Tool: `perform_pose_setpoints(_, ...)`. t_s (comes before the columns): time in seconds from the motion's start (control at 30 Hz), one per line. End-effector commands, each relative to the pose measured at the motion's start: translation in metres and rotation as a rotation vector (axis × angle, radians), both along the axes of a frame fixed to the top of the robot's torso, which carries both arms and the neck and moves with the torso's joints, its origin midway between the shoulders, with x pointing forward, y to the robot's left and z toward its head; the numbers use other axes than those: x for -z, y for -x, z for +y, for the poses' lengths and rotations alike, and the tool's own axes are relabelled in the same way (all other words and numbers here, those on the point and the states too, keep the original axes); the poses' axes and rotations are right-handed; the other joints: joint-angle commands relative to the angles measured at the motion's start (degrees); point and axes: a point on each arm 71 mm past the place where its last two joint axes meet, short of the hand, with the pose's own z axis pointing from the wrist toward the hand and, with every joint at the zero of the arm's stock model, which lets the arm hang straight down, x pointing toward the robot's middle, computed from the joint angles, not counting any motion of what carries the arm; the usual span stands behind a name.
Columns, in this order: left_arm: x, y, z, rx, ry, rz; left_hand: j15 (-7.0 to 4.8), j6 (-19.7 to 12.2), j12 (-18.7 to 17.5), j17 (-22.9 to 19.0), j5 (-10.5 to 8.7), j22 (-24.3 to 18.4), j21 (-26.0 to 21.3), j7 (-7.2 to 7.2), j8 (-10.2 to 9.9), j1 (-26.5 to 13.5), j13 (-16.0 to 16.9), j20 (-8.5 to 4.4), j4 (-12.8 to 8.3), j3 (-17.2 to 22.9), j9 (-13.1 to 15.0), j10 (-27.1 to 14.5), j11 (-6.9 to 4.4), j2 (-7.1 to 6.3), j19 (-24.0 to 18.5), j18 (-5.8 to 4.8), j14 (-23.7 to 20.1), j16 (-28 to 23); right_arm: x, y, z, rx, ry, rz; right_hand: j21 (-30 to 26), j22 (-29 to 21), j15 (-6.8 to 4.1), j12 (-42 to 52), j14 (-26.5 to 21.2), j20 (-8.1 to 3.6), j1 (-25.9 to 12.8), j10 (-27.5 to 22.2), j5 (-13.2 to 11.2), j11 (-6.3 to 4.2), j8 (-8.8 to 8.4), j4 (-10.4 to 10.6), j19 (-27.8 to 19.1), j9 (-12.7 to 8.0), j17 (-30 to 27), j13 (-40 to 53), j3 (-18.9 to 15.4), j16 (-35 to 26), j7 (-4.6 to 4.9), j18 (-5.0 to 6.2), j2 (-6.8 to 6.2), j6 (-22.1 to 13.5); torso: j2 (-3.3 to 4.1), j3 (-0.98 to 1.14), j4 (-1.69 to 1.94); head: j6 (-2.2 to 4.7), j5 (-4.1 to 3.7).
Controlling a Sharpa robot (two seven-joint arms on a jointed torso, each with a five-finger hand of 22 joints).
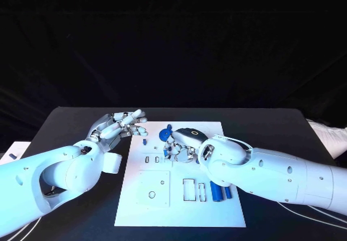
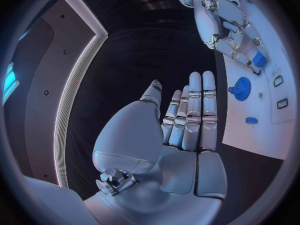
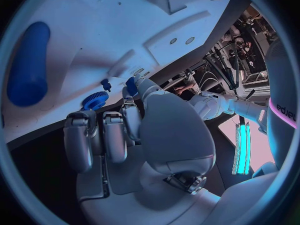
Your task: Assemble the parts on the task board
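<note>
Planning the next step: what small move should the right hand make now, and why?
Probably lower the small blue part pinched in the right hand onto the board near the gear; the left hand hovers open beside the board.

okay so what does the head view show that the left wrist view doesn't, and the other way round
Head view alone: the blue cylinders lying near the task board's right edge, and the black table. Left wrist view alone: the left hand's palm side, fingers straight and empty. Both share the right hand over the board and the blue gear.
</note>
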Motion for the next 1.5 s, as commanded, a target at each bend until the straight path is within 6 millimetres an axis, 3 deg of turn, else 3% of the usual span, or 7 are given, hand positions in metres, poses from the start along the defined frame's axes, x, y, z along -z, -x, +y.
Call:
perform_pose_setpoints(0.03,-0.001,0.001,-0.003,0.024,0.015,-0.003,0.17,0.12,-0.39,0.07,-0.12,0.06,0.20,0.35,-0.39,-0.03,0.01,-0.09,-0.35,0.10,-0.02,0.14,0.37,0.36,-0.35,0.54,-0.06,-0.31,0.005,0.000,0.000,0.016,0.072,-0.014,0.05,10.88,-0.48,-0.39,4.62,-0.19,-0.24,0.44,0.18,-0.95,0.03,0.21,2.54,0.88,8.68,3.37,-0.09,-0.12,-1.19,-1.06,0.46,1.35,0.03,0.06,-0.02,-0.15,0.25)
perform_pose_setpoints(0.47,0.000,0.000,-0.002,0.024,0.014,0.000,0.18,0.13,-0.45,0.21,-0.14,0.10,0.26,0.36,-0.45,-0.02,0.01,-0.08,-0.39,0.07,-0.02,0.15,0.38,0.40,-0.40,0.55,-0.08,-0.36,0.009,0.005,0.010,-0.005,0.077,-0.007,0.05,10.87,-0.45,-0.37,4.62,-0.19,-0.47,0.43,0.35,-0.91,-0.07,0.25,2.53,0.89,8.69,3.40,-0.21,-0.13,-1.15,-1.06,0.39,1.26,0.06,0.13,-0.07,-0.69,1.10)
perform_pose_setpoints(1.5,0.000,0.000,-0.002,0.029,0.014,0.005,0.18,0.13,-0.45,0.21,-0.14,0.10,0.26,0.36,-0.45,-0.02,0.01,-0.08,-0.39,0.07,-0.02,0.15,0.38,0.40,-0.40,0.55,-0.08,-0.36,0.016,0.004,0.019,0.005,0.110,0.003,-0.18,10.45,-0.23,-0.99,4.51,-0.06,-1.46,0.18,0.17,-0.63,-0.79,0.42,2.19,0.80,8.20,3.15,-0.89,-0.44,-0.76,-0.96,-0.27,0.46,0.01,0.06,-0.08,-1.34,1.38)
